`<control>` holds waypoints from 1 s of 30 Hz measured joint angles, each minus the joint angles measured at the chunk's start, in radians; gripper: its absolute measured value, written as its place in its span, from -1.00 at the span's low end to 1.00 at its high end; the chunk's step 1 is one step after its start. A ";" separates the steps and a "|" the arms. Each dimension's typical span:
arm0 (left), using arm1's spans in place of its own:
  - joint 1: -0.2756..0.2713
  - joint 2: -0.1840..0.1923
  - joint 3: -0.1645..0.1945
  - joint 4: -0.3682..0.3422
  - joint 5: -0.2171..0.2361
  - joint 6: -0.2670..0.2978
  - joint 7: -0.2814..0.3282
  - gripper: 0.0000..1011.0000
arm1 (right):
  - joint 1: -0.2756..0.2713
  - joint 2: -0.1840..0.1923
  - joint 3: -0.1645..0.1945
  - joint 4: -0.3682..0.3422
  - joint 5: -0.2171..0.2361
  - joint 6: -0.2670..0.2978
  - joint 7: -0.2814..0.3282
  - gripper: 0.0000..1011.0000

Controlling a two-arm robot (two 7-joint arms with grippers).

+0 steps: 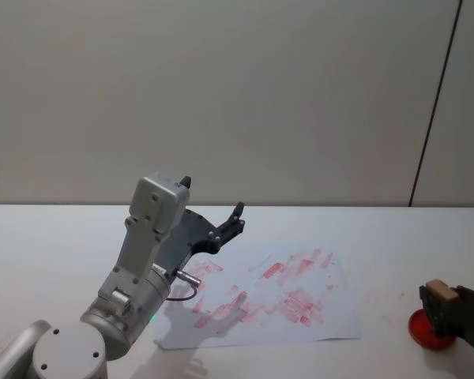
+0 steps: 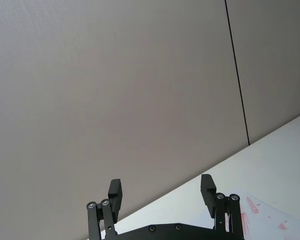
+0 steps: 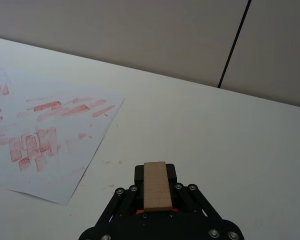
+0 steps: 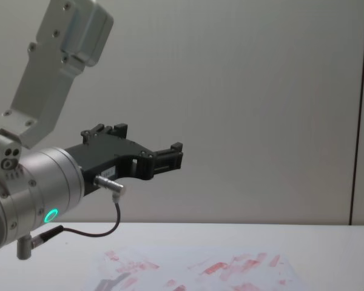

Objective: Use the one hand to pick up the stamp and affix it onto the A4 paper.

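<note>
Right gripper point(image 3: 157, 200): pinching stamp point(image 3: 156, 186) over red ink pad point(image 1: 428, 330); should set it down here, let go. Left gripper point(image 2: 162, 192): spread, raised, idle.

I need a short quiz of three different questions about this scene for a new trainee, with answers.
1. True or false: the right claw is shut on the stamp.
2. Where does the left claw hang? A) raised in the air above the table, open; B) pressing on the paper; C) inside the red ink pad.
3. Fill in: the paper carries many ___ marks.

Key: 1 true; 2 A; 3 red.
</note>
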 joint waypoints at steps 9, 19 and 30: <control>0.000 0.000 0.000 0.000 0.000 0.000 0.000 0.98 | -0.001 0.000 -0.002 0.004 -0.012 0.017 0.002 -0.56; 0.000 0.000 0.000 0.000 0.000 0.000 0.000 0.98 | -0.001 -0.001 -0.003 0.009 -0.024 0.027 0.003 -0.54; 0.000 0.000 0.000 0.000 0.000 0.000 0.000 0.98 | -0.001 -0.002 -0.004 0.011 -0.030 0.030 0.003 0.12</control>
